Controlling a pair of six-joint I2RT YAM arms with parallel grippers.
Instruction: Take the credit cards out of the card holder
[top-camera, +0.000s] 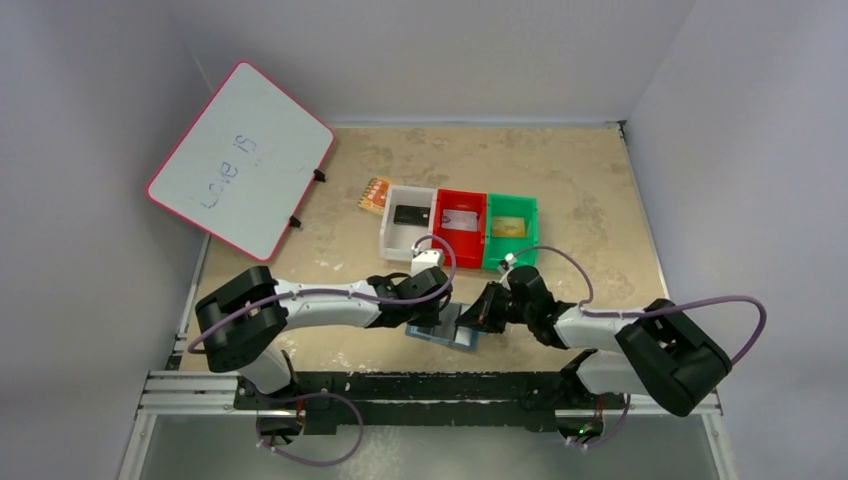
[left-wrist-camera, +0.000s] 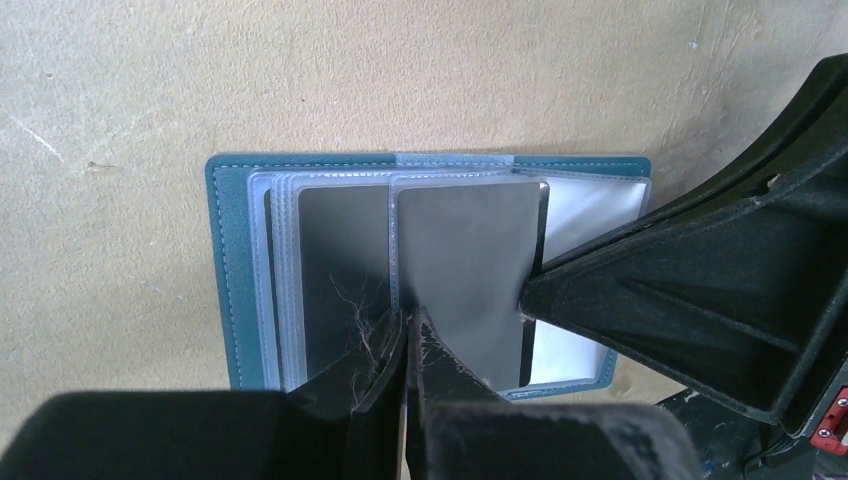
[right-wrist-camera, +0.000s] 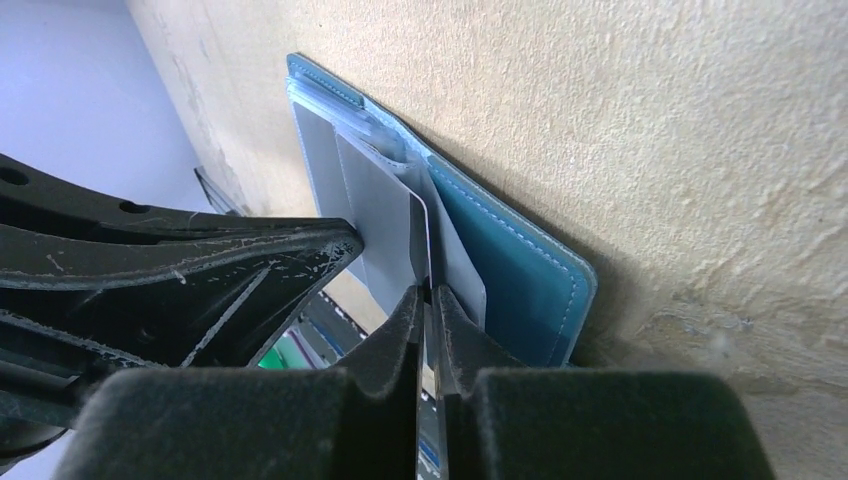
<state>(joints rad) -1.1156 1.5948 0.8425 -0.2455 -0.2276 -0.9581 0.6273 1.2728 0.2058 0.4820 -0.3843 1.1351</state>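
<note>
- The wallet (left-wrist-camera: 228, 270) lies open and flat on the table (left-wrist-camera: 300, 80), at the lower middle of the overhead view where the two arms meet; its clear sleeves face up, which leaves the cards reachable from the side
- A grey card (left-wrist-camera: 465, 270) sits in the topmost sleeve at the centre of the left wrist view; a second grey card (left-wrist-camera: 340, 250), as I read it, shows in the sleeve just to its left
- The right gripper (right-wrist-camera: 428, 300) enters from the right of that view; its jaws are pinched on the thin right-hand edge of the grey card, a hold that looks meant to draw it out sideways
- The left gripper (left-wrist-camera: 407, 325) has its jaws pressed together at the near edge of the sleeves, bottom middle of its own view; I cannot tell whether a sleeve is caught between them or the tips only bear down; either way it seems placed to anchor the wallet so it does not drag along with the card
- Along the upper middle of the overhead view stand a white bin (top-camera: 396, 240) with a black card (top-camera: 411, 214), a red bin (top-camera: 459, 236) with a silver card (top-camera: 459, 220) and a green bin (top-camera: 510, 250) with a gold card (top-camera: 508, 227); one card per bin suggests sorting well under way
- The pull probably needs to stay level with the sleeve; a tilted one could lift the wallet
</note>
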